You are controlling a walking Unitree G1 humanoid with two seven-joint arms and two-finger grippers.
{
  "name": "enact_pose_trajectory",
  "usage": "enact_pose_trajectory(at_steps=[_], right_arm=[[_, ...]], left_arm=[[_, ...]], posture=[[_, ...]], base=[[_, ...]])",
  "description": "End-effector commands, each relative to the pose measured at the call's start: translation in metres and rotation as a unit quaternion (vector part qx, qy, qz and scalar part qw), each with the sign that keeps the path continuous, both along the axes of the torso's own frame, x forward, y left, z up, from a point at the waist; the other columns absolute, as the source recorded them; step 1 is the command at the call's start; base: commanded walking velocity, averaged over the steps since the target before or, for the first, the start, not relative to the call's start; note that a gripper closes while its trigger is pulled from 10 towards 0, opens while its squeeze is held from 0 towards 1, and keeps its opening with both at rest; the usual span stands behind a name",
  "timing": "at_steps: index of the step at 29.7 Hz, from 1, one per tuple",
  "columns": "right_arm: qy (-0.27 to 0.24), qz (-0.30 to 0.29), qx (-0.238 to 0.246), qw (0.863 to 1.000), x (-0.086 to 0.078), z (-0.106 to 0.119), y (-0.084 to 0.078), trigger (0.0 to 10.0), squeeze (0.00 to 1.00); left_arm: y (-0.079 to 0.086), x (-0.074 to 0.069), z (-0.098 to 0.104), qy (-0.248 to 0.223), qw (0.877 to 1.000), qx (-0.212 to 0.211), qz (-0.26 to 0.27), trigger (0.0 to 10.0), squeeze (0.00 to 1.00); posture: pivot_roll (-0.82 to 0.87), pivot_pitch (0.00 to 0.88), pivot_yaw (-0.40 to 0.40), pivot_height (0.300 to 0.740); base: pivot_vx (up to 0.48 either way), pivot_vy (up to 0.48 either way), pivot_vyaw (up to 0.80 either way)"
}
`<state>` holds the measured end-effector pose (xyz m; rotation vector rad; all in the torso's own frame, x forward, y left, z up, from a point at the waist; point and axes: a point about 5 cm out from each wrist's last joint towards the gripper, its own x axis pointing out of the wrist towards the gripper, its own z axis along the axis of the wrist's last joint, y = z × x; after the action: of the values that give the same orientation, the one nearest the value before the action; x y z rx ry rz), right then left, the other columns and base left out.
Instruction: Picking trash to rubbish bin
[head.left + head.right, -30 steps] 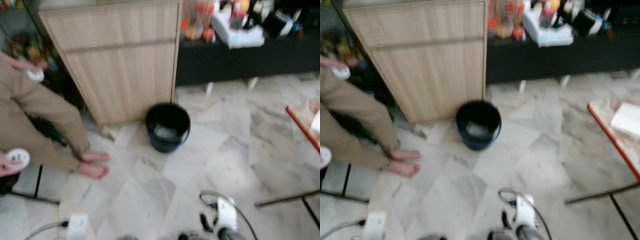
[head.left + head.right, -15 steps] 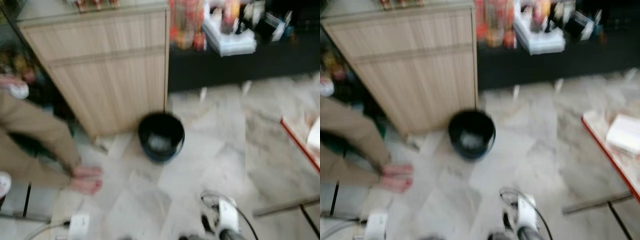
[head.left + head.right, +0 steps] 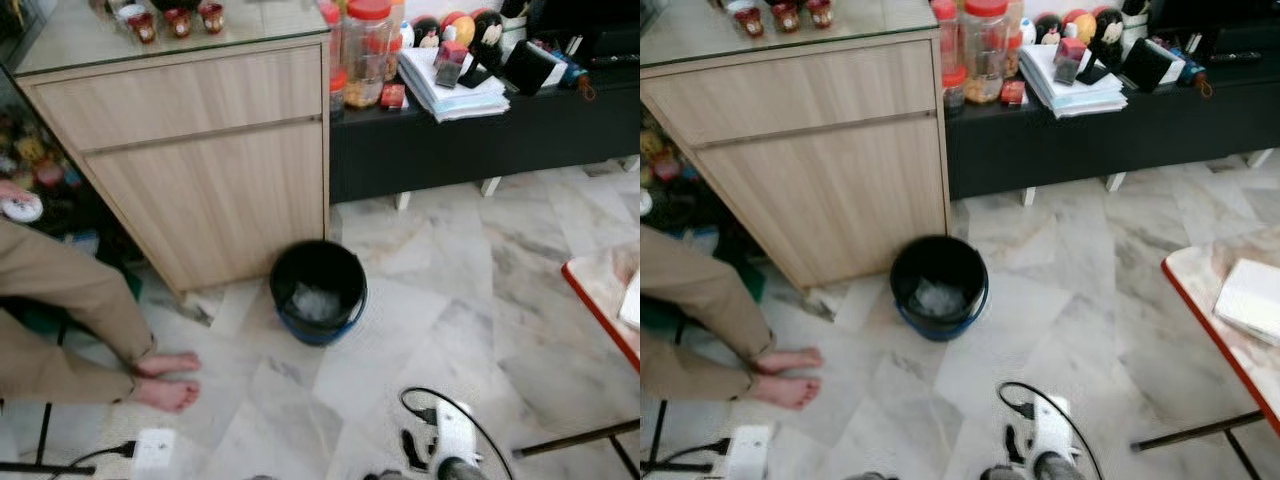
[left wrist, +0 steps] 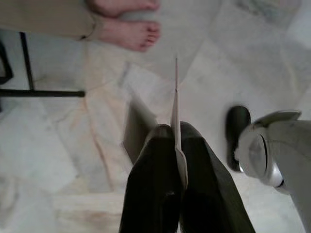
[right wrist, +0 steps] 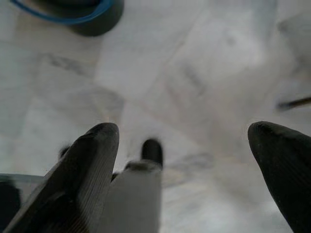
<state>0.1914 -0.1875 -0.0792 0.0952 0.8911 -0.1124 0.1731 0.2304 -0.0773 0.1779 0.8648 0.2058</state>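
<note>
A black rubbish bin (image 3: 318, 290) with a blue band stands on the marble floor in front of a wooden cabinet (image 3: 210, 170); something pale and crumpled lies inside it. In the left wrist view my left gripper (image 4: 176, 130) is shut on a thin pale sheet of trash (image 4: 176, 97), seen edge-on and sticking out past the fingertips, above the floor. My right gripper (image 5: 184, 131) hangs open over the floor with nothing between its fingers; the bin's blue rim (image 5: 68, 14) lies a short way beyond it. Part of my right arm (image 3: 452, 445) shows at the bottom of the eye views.
A person sits at the left with bare feet (image 3: 165, 380) on the floor near the bin. A white part of my left arm shows at the lower left. A red-edged table (image 3: 1225, 310) stands at the right, a black low shelf (image 3: 470, 130) behind.
The camera has shifted and the picture has sharpened, so the cabinet top now shows. The bin and the person's feet stay where they were.
</note>
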Motion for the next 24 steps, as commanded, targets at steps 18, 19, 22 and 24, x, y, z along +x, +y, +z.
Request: enact_pose_trajectory(at_steps=[18, 19, 22, 24], right_arm=[[0.005, -0.002, 0.029, 1.0, -0.0011, -0.0024, 0.0149, 10.0, 0.0], [0.005, -0.003, 0.029, 1.0, -0.001, -0.0024, 0.0149, 10.0, 0.0], [0.005, -0.004, 0.03, 1.0, -0.0015, -0.0026, 0.0149, 10.0, 0.0], [0.005, -0.006, 0.03, 1.0, -0.0017, -0.0027, 0.0149, 10.0, 0.0]], left_arm=[[0.0095, -0.0112, -0.0033, 0.024, 1.0, 0.013, -0.001, 10.0, 0.0], [0.0097, -0.0112, -0.0033, 0.024, 1.0, 0.013, 0.0, 10.0, 0.0], [0.0103, -0.0117, -0.0033, 0.025, 1.0, 0.013, 0.002, 10.0, 0.0], [0.0106, -0.0118, -0.0033, 0.024, 1.0, 0.014, 0.004, 10.0, 0.0]], posture=[[0.14, 0.184, -0.002, 0.74], [0.14, 0.185, -0.002, 0.74], [0.14, 0.185, -0.002, 0.74], [0.14, 0.195, -0.003, 0.74]], base=[[0.321, 0.0, 0.03], [0.322, 0.0, 0.0], [0.322, 0.0, 0.0], [0.322, 0.0, 0.0]])
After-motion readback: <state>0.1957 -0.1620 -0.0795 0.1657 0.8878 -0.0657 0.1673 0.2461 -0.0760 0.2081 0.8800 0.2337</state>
